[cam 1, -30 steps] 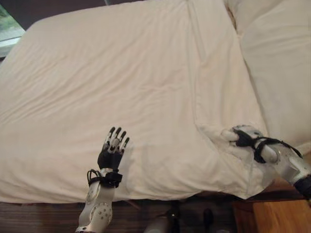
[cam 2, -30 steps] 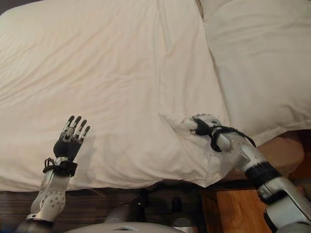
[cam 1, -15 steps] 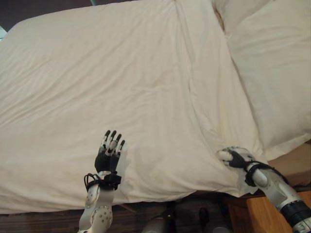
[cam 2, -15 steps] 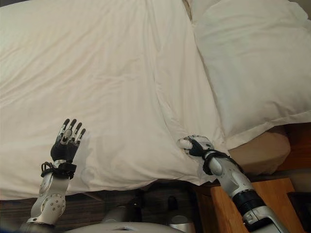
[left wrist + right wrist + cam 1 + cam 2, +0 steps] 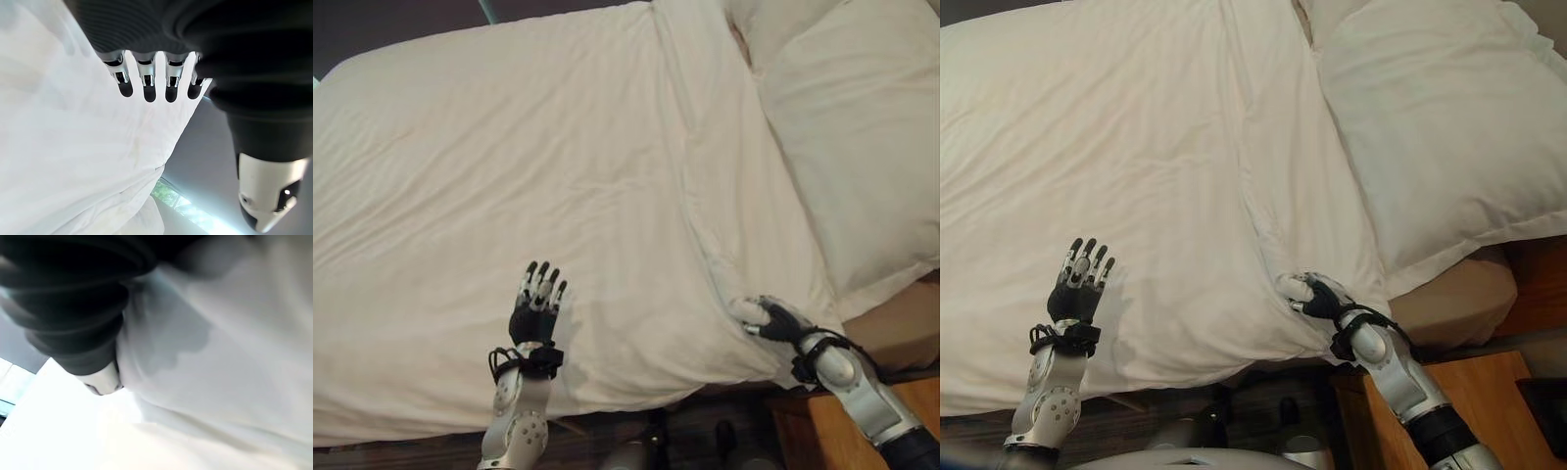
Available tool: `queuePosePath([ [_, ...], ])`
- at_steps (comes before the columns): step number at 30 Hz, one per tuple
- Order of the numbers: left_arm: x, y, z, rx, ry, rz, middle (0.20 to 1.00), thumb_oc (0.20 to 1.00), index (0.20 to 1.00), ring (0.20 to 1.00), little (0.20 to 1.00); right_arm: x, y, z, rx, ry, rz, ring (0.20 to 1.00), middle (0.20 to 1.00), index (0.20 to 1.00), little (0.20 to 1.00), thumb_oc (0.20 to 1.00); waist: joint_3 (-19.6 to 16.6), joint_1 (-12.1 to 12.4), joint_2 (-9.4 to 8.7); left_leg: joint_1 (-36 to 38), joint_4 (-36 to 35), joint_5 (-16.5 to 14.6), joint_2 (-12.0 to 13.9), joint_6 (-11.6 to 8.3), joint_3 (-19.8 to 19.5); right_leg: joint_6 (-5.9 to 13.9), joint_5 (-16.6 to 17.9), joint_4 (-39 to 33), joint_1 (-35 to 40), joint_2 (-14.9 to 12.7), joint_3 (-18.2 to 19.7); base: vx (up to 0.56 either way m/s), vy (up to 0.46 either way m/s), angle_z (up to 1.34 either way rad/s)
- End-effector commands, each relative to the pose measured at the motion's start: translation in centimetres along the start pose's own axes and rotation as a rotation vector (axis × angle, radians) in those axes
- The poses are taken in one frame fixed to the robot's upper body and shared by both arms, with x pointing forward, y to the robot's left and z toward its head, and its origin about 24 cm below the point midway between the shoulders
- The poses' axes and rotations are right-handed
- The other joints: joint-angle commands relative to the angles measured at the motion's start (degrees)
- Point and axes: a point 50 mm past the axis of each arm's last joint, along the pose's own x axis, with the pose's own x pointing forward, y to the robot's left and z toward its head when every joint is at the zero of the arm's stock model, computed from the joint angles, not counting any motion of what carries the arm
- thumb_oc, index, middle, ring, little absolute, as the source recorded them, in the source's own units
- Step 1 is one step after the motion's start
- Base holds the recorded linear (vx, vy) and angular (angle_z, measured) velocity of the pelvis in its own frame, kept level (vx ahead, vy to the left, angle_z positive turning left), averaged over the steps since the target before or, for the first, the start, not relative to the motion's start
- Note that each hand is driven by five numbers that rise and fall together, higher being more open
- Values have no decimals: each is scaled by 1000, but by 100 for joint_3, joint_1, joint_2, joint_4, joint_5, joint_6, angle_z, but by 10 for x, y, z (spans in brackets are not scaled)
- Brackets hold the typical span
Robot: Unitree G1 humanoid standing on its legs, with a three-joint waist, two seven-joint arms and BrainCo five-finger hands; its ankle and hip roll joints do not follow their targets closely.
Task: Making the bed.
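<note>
A white duvet [image 5: 509, 176] lies spread over the bed, with a long crease running down its right part. My right hand [image 5: 1317, 297] is at the duvet's near right corner, just below the white pillow [image 5: 1440, 127], and its fingers are curled on a bunch of the cloth. Its wrist view has the duvet [image 5: 220, 357] pressed close against the hand. My left hand [image 5: 534, 311] is held upright above the duvet's near edge, open, with straight fingers [image 5: 146, 83] that touch nothing.
A tan mattress corner [image 5: 1459, 299] shows bare under the pillow. A wooden bedside unit [image 5: 1469, 392] stands by my right arm. A dark floor strip runs along the bed's near edge.
The camera has shifted. My right hand has drawn the duvet's corner nearer to the bed's near edge, and the creased cloth there lies flatter. The left hand stays raised.
</note>
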Motion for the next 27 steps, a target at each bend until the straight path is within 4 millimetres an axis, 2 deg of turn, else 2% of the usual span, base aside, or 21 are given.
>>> queuePosePath([
  [1,10,3,9,32,-67,3,1000,1000,1000,1000,1000,-10,30,15,134,-92,151,200,200,200,200,200,-53,-19,-314,637,35,-572,72,-237,47,180,495,7,-652,-197,-232,0,0,0],
  [2,11,3,9,36,-66,3,1000,1000,1000,1000,1000,-12,30,18,153,-109,159,200,200,200,200,200,-61,-13,-356,639,35,-579,75,-234,46,181,500,7,-652,-193,-229,0,0,0],
  [3,12,2,8,38,-61,-3,1000,1000,1000,1000,1000,-14,31,21,188,-124,181,1000,1000,1000,1000,1000,-66,-14,-411,635,35,-583,85,-234,51,191,501,7,-653,-190,-237,0,0,0],
  [4,14,2,8,49,-58,-17,1000,1000,1000,1000,1000,-18,30,21,203,-130,209,1000,1000,1000,1000,1000,-84,6,-506,635,35,-593,96,-231,52,199,513,7,-647,-188,-245,0,0,0],
  [5,14,2,8,49,-57,-18,1000,1000,1000,1000,1000,-18,30,21,204,-129,209,1000,1000,1000,1000,1000,-84,8,-505,635,35,-592,96,-231,52,199,513,7,-647,-189,-244,0,0,0],
  [7,15,2,9,52,-56,-34,1000,1000,1000,1000,1000,-25,23,18,179,-125,230,1000,1000,1000,1000,1000,-123,21,-630,639,35,-606,103,-228,58,214,527,7,-643,-181,-241,0,0,0],
  [14,18,7,18,71,-69,-47,1000,1000,1000,1000,1000,-58,-10,7,87,-77,206,1000,1000,1000,1000,1000,-256,-38,-1021,690,35,-656,142,-221,97,261,572,7,-619,-152,-185,-2,11,-2],
  [20,17,11,22,95,-68,-52,1000,1000,1000,1000,1000,-77,-26,16,155,-127,271,1000,1000,1000,1000,1000,-354,-79,-1277,709,35,-678,168,-225,162,293,614,7,-640,-128,-109,-4,13,-5],
  [22,16,12,22,98,-63,-59,1000,1000,1000,1000,1000,-84,-40,20,203,-150,294,1000,1000,1000,1000,1000,-377,-88,-1348,715,35,-672,170,-229,196,306,637,7,-647,-128,-80,-3,23,-16],
  [23,14,13,20,87,-52,-70,1000,1000,1000,1000,1000,-91,-61,29,218,-182,287,1000,1000,1000,1000,1000,-409,-110,-1422,727,35,-668,176,-233,225,323,655,7,-650,-124,-41,-9,24,-16],
  [26,8,16,16,54,-41,-62,1000,1000,1000,1000,1000,-102,-92,27,272,-181,163,1000,1000,1000,1000,1000,-479,-221,-1505,753,35,-676,195,-236,330,352,693,7,-680,-115,53,1,31,-9],
  [27,8,16,16,52,-39,-64,1000,1000,1000,1000,1000,-104,-92,27,272,-178,161,1000,1000,1000,1000,1000,-477,-197,-1492,755,35,-679,196,-236,337,353,694,7,-680,-113,59,13,39,-16],
])
